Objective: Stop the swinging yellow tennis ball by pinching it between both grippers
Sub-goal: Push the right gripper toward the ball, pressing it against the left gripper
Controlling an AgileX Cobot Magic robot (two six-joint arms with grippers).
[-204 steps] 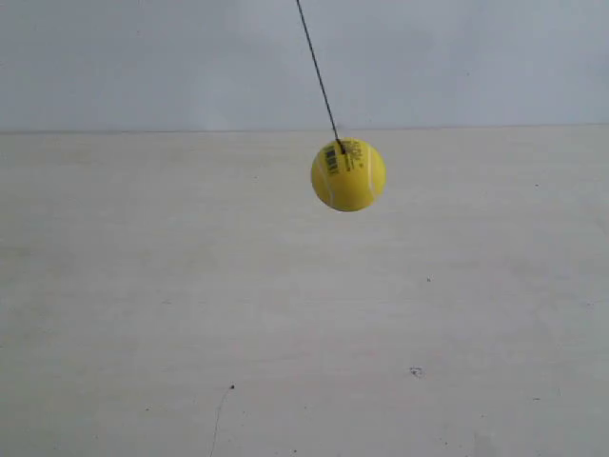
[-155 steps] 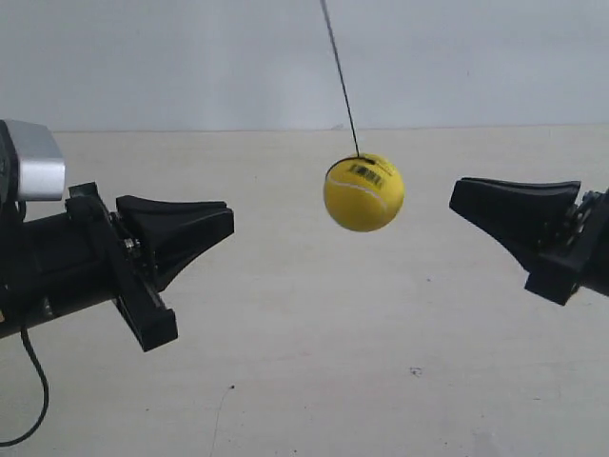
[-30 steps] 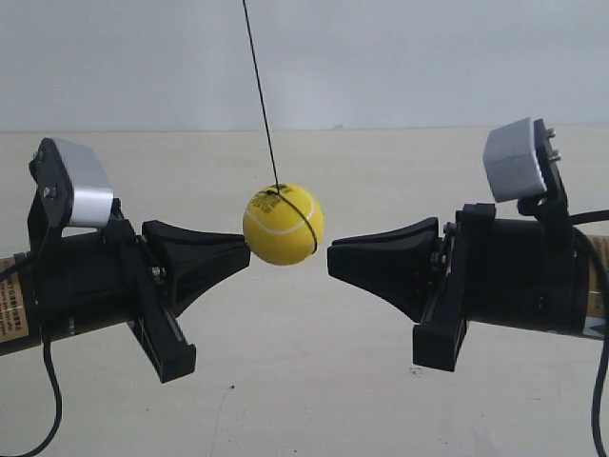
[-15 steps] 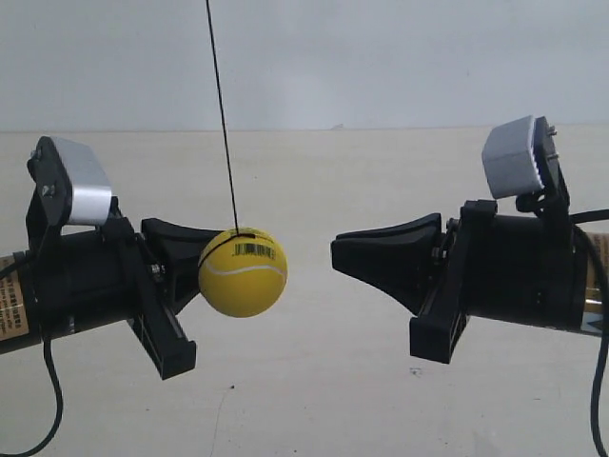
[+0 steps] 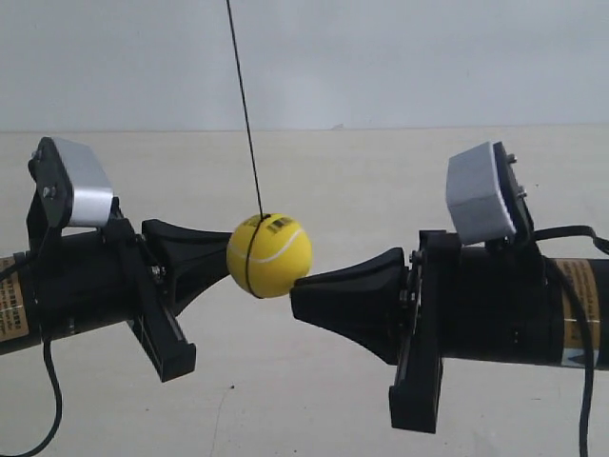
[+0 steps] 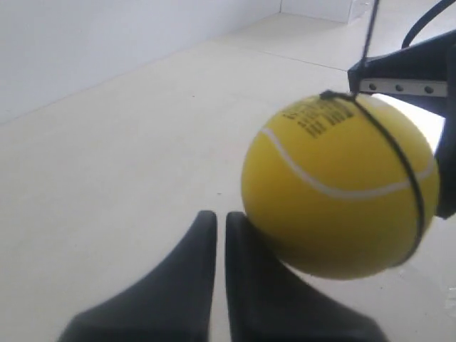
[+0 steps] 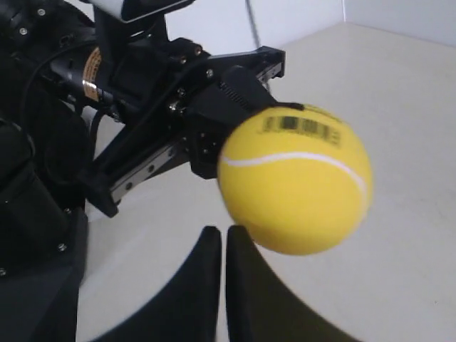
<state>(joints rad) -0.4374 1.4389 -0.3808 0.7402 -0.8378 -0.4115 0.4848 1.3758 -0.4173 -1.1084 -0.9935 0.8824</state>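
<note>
The ball (image 5: 269,255) hangs on its string (image 5: 243,105) above the counter (image 5: 285,400), between the two arms. In the exterior view, the pincer at the view's left (image 5: 226,249) meets the ball at about mid height. The pincer at the view's right (image 5: 297,289) meets it lower, under the bulge. Both seem to touch it, but I cannot be sure the contact is firm on either side.

The left pincer (image 6: 215,216) has its jaws pressed together, with only a thin slit between them. The ball (image 6: 338,185) lies just beside the tips, not straight in front of them. The right pincer (image 7: 217,230) is pressed together in the same way, and the ball (image 7: 296,189) also sits off its centre line. So neither pincer grips the ball; it is caught only between the two closed tips.

I judge the pinch as nearly made but not safe. The two tips do not face each other through the middle of the ball. If they push more, the force can roll the ball up or sideways, and it can slip out and swing free. The tips are narrow and the ball is round and fuzzy, so the contact area is small. The string leans and is not plumb, so it probably pulls the ball to one side. A slow closing, with the lower tip raised to the ball's middle, seems the safer way.
</note>
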